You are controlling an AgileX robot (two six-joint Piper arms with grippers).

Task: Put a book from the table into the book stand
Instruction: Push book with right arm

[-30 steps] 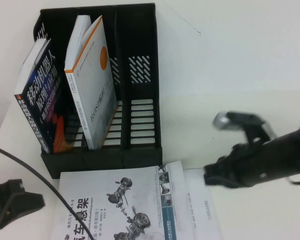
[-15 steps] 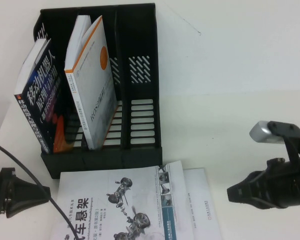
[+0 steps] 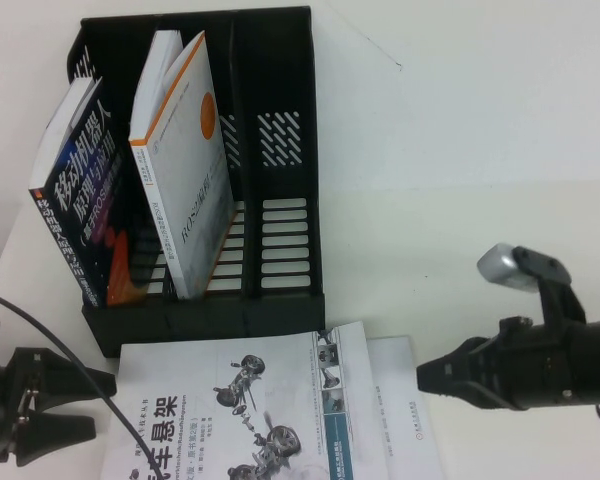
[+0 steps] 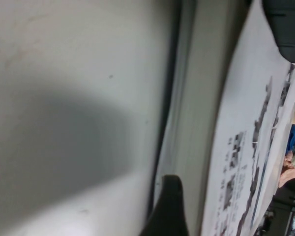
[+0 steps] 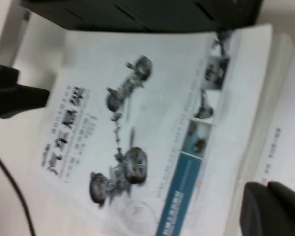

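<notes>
I see the book [image 3: 250, 410] flat on the table [image 3: 460, 150] in front of the stand [image 3: 280, 120]: white cover, black title, grey machinery pic, teal strip by the spine. Its near end is cut off at the frame edge; its flap [image 3: 405, 400] lies open toward the right. Left gripper [image 3: 85, 405] sits just beside the book's left edge, fingers spread apart. Right gripper [image 3: 430, 378] is at the flap's edge, not yet touching the book; fingers look pressed together w/ nothing held.
</notes>
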